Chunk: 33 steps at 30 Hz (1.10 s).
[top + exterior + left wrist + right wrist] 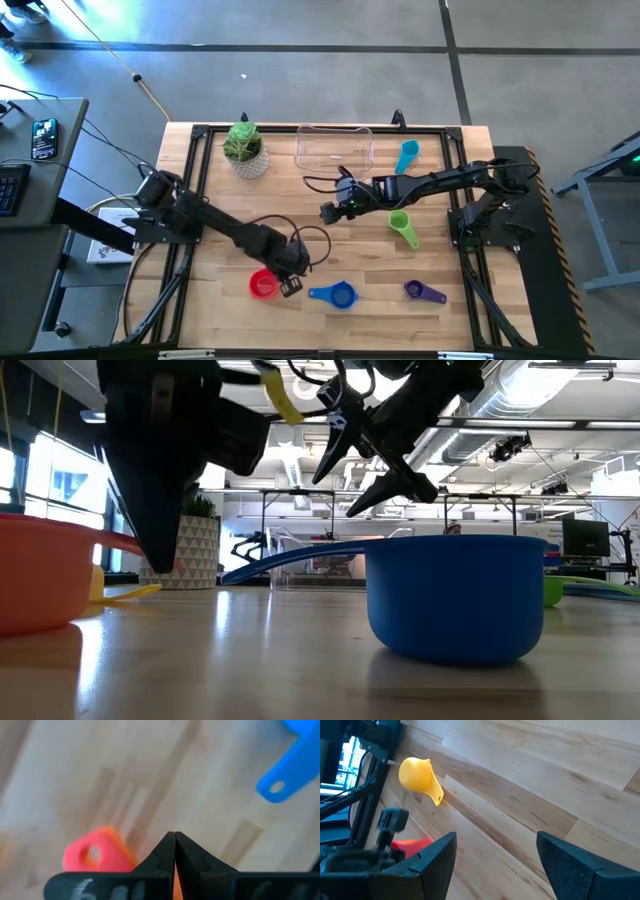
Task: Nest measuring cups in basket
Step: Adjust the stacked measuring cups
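While left gripper [290,283] is shut beside red cup [262,285] (smooth plastic) — right gripper [328,211] agape.

Red cup [262,285] beside the left gripper [291,287]; blue cup [340,295] just past it; green cup [402,226] near the right gripper [328,211]; whitish patterned pot [250,160].

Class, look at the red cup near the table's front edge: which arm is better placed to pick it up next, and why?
Left. The left gripper is right beside the red cup, fingers shut, with the cup's handle just ahead in its wrist view. The right gripper hangs open over mid-table, much farther from that cup.
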Each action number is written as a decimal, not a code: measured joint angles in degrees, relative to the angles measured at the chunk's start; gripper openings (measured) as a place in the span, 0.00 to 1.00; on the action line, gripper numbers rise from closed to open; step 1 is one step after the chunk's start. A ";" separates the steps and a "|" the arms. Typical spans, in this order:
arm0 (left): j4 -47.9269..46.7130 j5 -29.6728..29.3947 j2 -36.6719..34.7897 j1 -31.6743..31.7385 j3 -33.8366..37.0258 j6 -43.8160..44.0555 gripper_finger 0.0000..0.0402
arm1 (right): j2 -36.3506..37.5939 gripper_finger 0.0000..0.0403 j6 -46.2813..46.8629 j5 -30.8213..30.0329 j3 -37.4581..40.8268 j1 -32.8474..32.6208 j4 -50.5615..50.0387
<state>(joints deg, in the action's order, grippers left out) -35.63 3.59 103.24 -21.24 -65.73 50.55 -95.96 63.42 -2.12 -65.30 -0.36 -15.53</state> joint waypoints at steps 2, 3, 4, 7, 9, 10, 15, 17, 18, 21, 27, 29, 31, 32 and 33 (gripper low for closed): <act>-1.59 -0.06 0.00 0.81 0.00 -0.95 0.00 | 0.00 0.66 0.00 -0.01 0.00 0.00 0.00; -2.36 -0.07 0.00 1.13 0.00 -1.53 0.00 | 0.00 0.66 -0.01 -0.01 0.00 0.00 0.00; -3.01 -0.08 0.00 1.40 0.00 -1.94 0.00 | 0.00 0.66 0.00 -0.01 0.00 0.00 0.00; -4.54 -0.12 0.00 2.07 0.00 -3.12 0.00 | 0.00 0.66 0.00 -0.01 0.00 0.00 -0.02; -5.58 -0.12 0.00 2.50 0.00 -3.77 0.00 | 0.00 0.66 0.06 -0.01 0.00 0.00 -0.02; -6.39 -0.13 0.00 2.63 0.00 -4.17 0.00 | 0.00 0.66 0.15 -0.03 0.00 0.00 -0.02; -10.19 -0.23 0.00 2.89 0.00 -5.25 0.00 | 0.00 0.66 0.15 -0.04 0.00 0.00 -0.03; -11.67 -0.23 0.00 2.86 0.00 -5.74 0.00 | 0.00 0.66 0.19 -0.06 0.00 0.00 -0.04; -12.33 -0.21 0.00 2.85 0.00 -5.76 0.00 | 0.00 0.66 0.66 -0.06 0.00 0.00 -0.04; -14.25 0.42 -0.02 2.83 0.00 -5.81 0.00 | 0.00 0.66 0.81 -0.22 0.00 0.00 -0.04; -16.15 0.72 -1.34 1.04 0.00 -6.72 0.00 | 0.00 0.66 2.27 -0.21 0.00 0.00 -0.07; -16.03 0.25 -2.67 0.42 0.02 -6.72 0.00 | 0.00 0.66 2.32 -0.57 0.00 0.00 -0.02; -15.98 -0.76 -4.48 0.19 0.00 -6.70 0.00 | 0.00 0.66 2.27 -0.61 0.00 -0.05 -0.02; -16.03 -1.37 -5.48 0.16 0.00 -6.71 0.00 | 0.09 0.66 2.11 -0.41 0.00 -0.10 -0.02; -16.18 -1.75 -6.49 0.17 0.00 -6.72 0.00 | 0.32 0.66 1.72 -0.02 0.00 -0.23 -0.03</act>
<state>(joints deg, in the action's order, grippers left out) -51.81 1.84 96.76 -21.07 -65.73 43.83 -95.64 65.14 -2.13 -65.30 -0.59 -15.56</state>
